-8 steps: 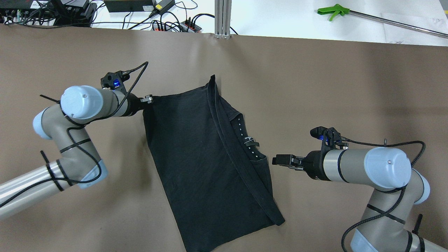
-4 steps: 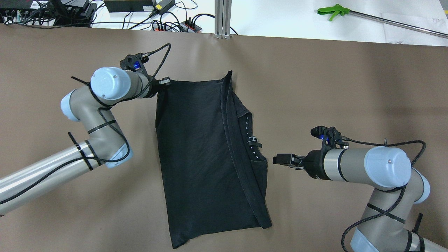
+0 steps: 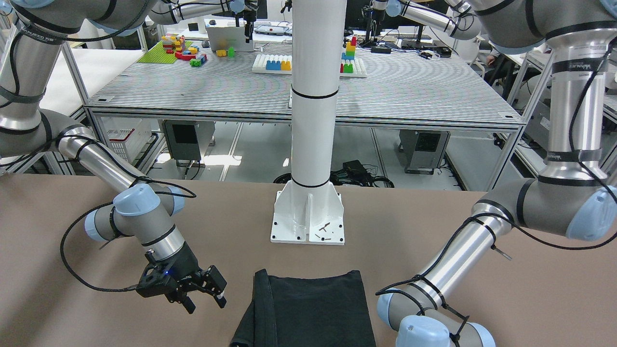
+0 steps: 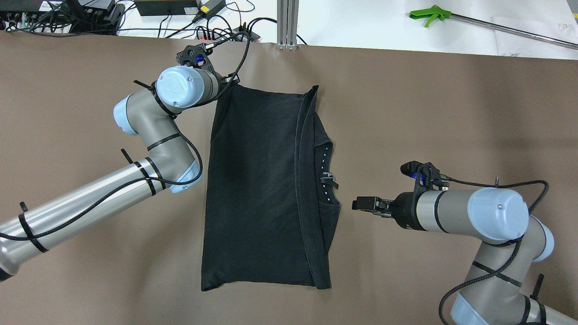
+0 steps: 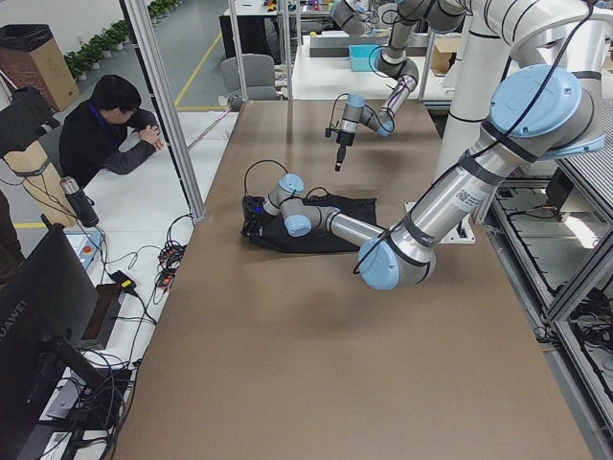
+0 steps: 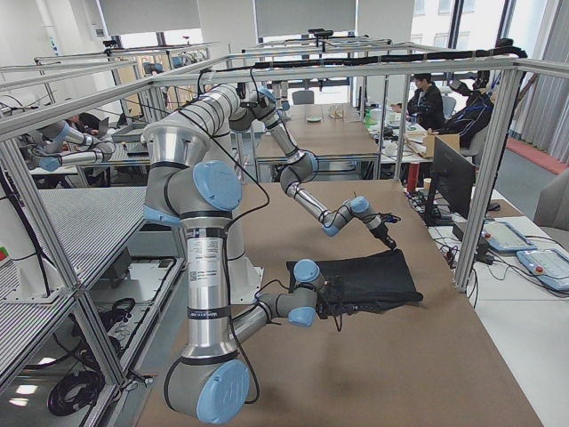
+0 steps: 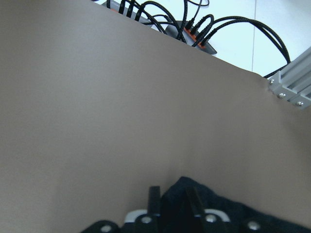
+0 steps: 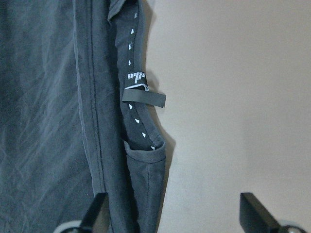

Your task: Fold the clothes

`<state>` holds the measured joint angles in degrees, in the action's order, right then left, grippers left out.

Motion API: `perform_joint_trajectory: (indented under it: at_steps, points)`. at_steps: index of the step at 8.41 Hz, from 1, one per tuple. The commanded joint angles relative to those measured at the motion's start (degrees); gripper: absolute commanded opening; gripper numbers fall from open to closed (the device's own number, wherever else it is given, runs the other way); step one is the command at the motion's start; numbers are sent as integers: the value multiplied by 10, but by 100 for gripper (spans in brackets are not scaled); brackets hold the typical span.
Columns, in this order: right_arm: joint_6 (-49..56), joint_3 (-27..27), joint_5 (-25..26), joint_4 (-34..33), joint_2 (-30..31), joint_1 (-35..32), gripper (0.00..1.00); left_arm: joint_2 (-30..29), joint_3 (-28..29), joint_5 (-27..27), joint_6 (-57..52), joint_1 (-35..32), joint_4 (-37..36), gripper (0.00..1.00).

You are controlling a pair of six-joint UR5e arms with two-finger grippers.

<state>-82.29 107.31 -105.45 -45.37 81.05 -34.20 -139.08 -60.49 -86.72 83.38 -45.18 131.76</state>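
Observation:
The black garment [image 4: 257, 189] lies folded lengthwise on the brown table, with its collar and small white label [image 4: 326, 180] at its right edge. My left gripper [image 4: 231, 82] is shut on the garment's far left corner; in the left wrist view [image 7: 172, 206] black fabric sits between the fingers. My right gripper [image 4: 357, 204] is open and empty, low over the table just right of the collar, apart from the cloth. In the right wrist view [image 8: 176, 208] its fingers stand wide apart, with the collar label [image 8: 138, 92] ahead. The garment's near edge [image 3: 313, 303] also shows in the front view.
A power strip with cables [image 4: 244, 34], an aluminium post [image 4: 287, 22] and a green-handled tool [image 4: 429, 16] lie beyond the table's far edge. The robot's white base column [image 3: 308, 212] stands behind the garment. A person [image 5: 105, 125] sits beside the table.
My left gripper has moved toward the far edge and rightward, pulling the garment's corner with it. The garment has swung straight. The right arm has not moved.

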Motion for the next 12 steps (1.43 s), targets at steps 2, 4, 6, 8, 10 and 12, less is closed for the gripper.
perform_joint_trajectory:
  at_steps: [2, 4, 6, 8, 10, 12]
  points:
    - [39, 1, 55, -166, -99, 0, 94, -5, -3, -44, -6, -40, 1, 95]
    - [70, -10, 124, -191, -133, 0, 94, 32, -50, -81, -33, -49, 3, 95]
    - [99, -27, 138, -191, -148, 0, 94, 83, -121, -86, -56, -49, 3, 95]
    - [106, -5, 112, -187, -143, 15, 94, 81, -121, -86, -56, -48, 2, 95]
    - [158, 31, 131, -191, -113, 103, 94, 79, -122, -85, -58, -48, 2, 95]
    - [221, 42, 203, -190, -85, 183, 93, 81, -122, -82, -58, -49, 2, 95]
